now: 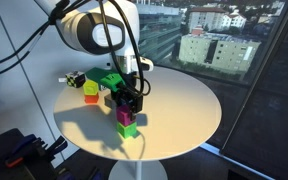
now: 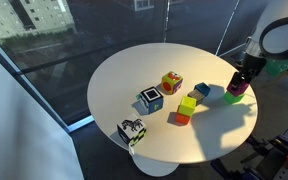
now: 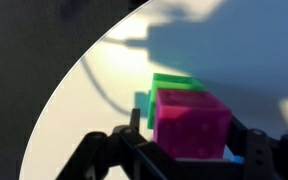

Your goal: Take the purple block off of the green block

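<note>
The purple block (image 3: pixel 191 125) sits on top of the green block (image 3: pixel 169 85), slightly offset, near the table's edge. Both exterior views show the stack: the purple block (image 1: pixel 125 117) on the green block (image 1: pixel 128 130), and the purple block (image 2: pixel 236 93) right under the arm. My gripper (image 3: pixel 189 124) has come down around the purple block, one finger on each side. The right finger looks pressed against the block's side. A thin gap shows at the left finger (image 3: pixel 134 118). The gripper (image 1: pixel 126 106) hides much of the block in an exterior view.
On the round white table (image 2: pixel 134 70) lie a dark blue block (image 2: pixel 202 91), a yellow-green block joined to an orange one (image 2: pixel 186 108), and three patterned cubes (image 2: pixel 150 99) (image 2: pixel 172 82) (image 2: pixel 132 131). The table edge (image 3: pixel 74 80) curves close by the stack.
</note>
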Robot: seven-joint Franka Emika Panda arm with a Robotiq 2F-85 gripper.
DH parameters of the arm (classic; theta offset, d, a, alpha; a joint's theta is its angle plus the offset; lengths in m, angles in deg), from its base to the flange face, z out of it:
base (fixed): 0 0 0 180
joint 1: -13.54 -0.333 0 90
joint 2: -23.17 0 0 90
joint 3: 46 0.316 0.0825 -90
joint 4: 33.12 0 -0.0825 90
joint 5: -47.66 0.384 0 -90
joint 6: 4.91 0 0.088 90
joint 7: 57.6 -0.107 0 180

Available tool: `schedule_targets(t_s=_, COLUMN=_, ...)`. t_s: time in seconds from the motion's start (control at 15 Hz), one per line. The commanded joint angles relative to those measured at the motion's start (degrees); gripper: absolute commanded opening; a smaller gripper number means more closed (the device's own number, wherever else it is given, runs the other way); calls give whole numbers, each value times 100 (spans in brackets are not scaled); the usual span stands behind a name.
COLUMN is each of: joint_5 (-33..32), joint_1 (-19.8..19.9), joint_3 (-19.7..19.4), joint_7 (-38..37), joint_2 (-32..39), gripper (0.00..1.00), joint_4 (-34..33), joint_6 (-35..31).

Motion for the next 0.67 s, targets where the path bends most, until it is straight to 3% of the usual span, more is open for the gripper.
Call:
schedule_targets(t_s=0.0, joint_5=-40, joint_1=-20, joint_3=-3, joint_7=-185, joint_2=158, gripper=49, joint_4=-207, joint_6=7)
schedule_targets(t_s=0.13, joint_5=-9, joint_1=-23, joint_3=1, joint_7=-161, joint_2=116, gripper=32, joint_4=-252, joint_6=55)
schedule_targets(t_s=0.6, joint_5=-23, joint_1=-35, joint_3=5, joint_7=-216, joint_2=49, gripper=27, joint_4=-501, joint_6=73)
